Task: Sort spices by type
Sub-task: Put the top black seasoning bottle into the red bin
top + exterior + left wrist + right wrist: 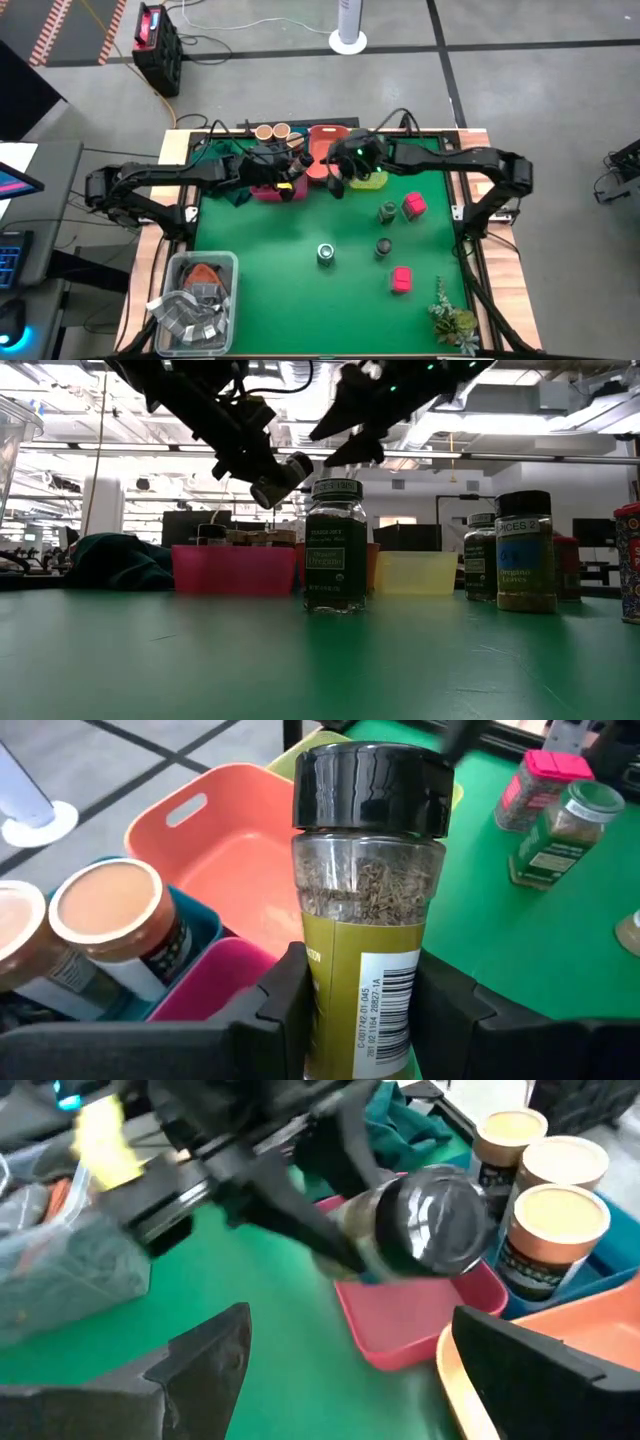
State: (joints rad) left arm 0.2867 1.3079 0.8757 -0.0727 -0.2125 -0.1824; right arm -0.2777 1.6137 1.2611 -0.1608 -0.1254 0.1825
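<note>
Left wrist view is showing my left gripper (365, 1020) clamping the black-lidded jar (368, 900) above the magenta tray (277, 190), and I'm holding it tilted and nearly still, while the right gripper (350, 1370) is moving towards it, spread and empty.

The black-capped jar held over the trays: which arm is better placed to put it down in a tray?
Probably the left. Its gripper is shut on the black-capped jar, above the magenta tray. The right gripper is open and holds nothing, beside the orange tray.
</note>
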